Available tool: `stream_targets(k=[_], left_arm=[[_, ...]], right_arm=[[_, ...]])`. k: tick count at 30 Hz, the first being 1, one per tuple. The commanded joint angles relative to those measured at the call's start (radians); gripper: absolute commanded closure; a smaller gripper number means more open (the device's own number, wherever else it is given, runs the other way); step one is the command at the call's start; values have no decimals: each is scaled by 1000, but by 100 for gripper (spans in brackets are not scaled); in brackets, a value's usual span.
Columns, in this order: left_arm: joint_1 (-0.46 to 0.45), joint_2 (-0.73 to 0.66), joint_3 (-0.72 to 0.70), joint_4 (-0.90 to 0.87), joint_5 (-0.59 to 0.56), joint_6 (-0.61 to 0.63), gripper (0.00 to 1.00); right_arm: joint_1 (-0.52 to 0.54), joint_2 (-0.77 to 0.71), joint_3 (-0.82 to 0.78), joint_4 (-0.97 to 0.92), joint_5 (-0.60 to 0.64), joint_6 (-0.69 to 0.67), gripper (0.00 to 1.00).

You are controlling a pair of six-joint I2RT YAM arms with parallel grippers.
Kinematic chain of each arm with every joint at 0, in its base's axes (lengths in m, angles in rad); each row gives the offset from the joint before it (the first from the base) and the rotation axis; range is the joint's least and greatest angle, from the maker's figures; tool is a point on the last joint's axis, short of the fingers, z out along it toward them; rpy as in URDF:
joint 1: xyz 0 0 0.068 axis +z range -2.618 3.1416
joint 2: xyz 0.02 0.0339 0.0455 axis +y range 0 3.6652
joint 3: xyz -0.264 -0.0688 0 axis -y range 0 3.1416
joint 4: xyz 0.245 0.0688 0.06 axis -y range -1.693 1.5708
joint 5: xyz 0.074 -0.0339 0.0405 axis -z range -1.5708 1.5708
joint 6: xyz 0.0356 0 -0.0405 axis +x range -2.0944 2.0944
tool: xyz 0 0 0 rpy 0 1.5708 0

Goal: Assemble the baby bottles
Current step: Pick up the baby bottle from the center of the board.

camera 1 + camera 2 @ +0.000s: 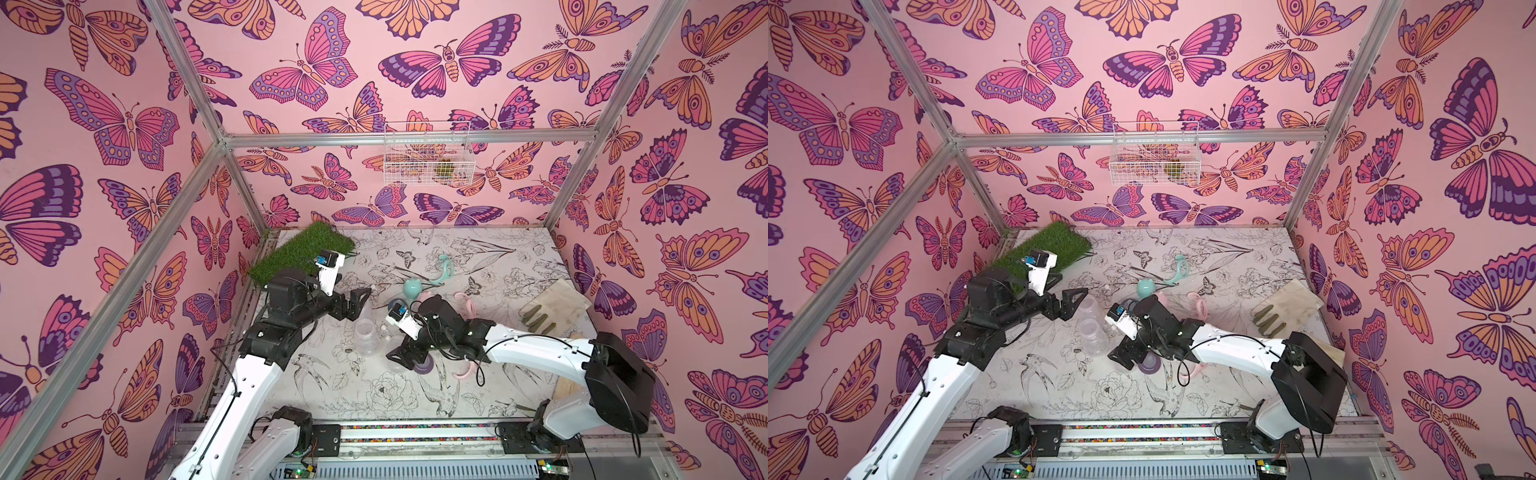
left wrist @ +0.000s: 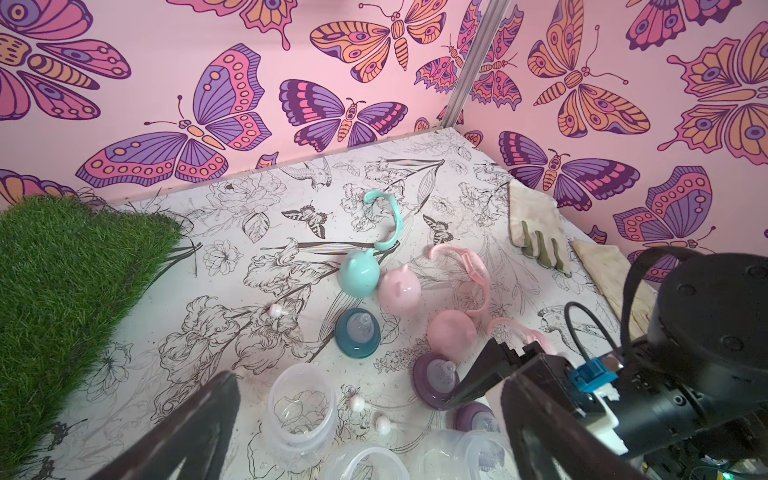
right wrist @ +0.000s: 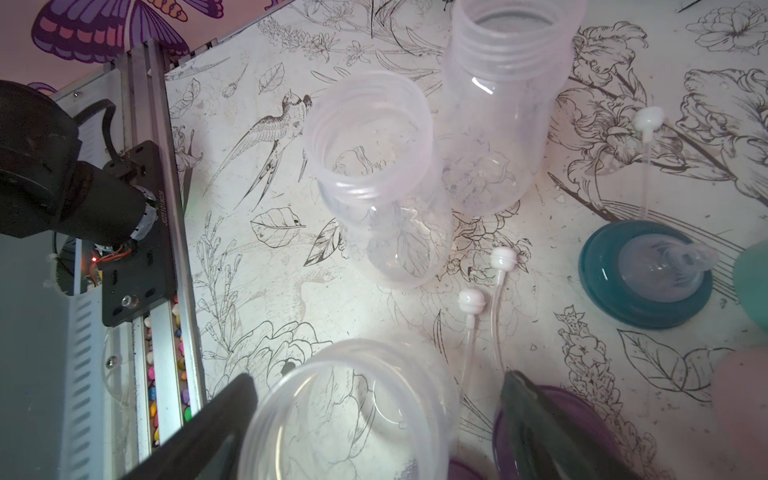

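Butterfly walls all round, and a flower-printed table (image 1: pixel 332 399). From the left: one grass mat (image 1: pixel 303 253); the left gripper (image 1: pixel 355 303), spread wide and empty; three clear bottles (image 3: pixel 399 245) mid-table, all empty and uncapped. The right gripper (image 3: pixel 378 378) stands wide around the front bottle's mouth (a gap shows on one side). Then three nipple collars (image 2: pixel 357 332), three eared caps (image 2: pixel 359 272), three handle rings (image 2: pixel 386 224) and two gloves (image 2: pixel 536 245). The wall basket (image 1: pixel 428 153) holds something greenish.

Soft bright light, warped edges
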Motion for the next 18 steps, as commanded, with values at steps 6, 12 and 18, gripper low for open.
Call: stream_targets(k=[6,12,18], left_arm=[[-10,-9,-15,-14,1,7,0],[-13,-11,-15,-15,-6,9,0],[-16,-10,-19,-16,-13,10,0]], right_arm=[[20,32,-9,-12,56,-27,10],[27,38,-6,-17,72,-27,17],[28,24,-7,-4,57,-10,46]])
